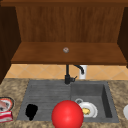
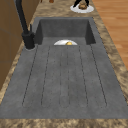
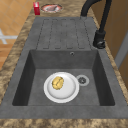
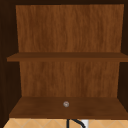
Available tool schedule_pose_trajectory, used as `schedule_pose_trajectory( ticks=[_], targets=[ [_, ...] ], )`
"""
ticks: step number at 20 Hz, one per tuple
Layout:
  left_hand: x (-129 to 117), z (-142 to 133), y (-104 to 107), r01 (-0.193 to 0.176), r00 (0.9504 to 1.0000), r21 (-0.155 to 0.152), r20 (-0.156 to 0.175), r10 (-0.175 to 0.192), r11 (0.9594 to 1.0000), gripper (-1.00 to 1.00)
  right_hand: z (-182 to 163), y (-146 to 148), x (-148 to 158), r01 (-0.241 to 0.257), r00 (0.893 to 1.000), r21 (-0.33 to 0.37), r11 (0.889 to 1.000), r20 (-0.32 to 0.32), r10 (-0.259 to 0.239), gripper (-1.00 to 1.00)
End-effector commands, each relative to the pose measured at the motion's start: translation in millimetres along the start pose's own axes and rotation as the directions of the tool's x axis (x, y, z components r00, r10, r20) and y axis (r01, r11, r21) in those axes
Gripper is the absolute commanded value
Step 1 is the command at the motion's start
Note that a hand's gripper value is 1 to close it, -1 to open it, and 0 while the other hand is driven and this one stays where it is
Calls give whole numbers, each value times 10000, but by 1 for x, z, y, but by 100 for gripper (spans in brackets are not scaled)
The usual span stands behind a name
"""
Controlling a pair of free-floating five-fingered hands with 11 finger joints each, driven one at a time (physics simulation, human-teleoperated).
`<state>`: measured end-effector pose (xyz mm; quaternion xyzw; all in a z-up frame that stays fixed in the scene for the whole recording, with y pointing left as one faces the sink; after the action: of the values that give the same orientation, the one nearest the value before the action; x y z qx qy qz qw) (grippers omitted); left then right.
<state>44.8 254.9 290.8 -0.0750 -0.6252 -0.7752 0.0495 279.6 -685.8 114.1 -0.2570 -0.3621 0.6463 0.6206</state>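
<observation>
Left hand: black shape low in front view, over draining board; touches nothing; fingers spread or curled, cannot tell.
Right hand, judged so by position: dark prongs over far counter plate bearing brown lump; grip cannot tell.
Step, by judgement: approach stage, nothing held by left hand.
Nearest thing: red ball, just right of left hand, apart from it. Large, smooth, glossy, uniform red. A grasp likely calls for a wide-spread hand.
Also: white plate with yellow piece in basin; black faucet.
</observation>
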Motion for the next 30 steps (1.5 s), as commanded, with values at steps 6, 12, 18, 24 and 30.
schedule_pose_trajectory(
  ticks=[6,12,18,24,30],
  targets=[
    [0,0,0,0,10000,0,0,0,10000,0,31,16,17,-494,9982,-1018,9936,-404,455,-100],
    [0,0,0,0,10000,0,0,0,10000,0,21,5,32,-633,9967,66,9980,-510,636,-100],
    [0,0,0,0,10000,0,0,0,10000,0,1,-14,43,-543,9962,1213,9911,-618,621,-100],
    [0,0,0,0,10000,0,0,0,10000,0,-19,10,44,-945,9915,329,9950,-872,970,-100],
    [0,0,0,0,10000,0,0,0,10000,0,-15,14,35,-678,9964,-9,9977,-506,676,-100]
  ],
)
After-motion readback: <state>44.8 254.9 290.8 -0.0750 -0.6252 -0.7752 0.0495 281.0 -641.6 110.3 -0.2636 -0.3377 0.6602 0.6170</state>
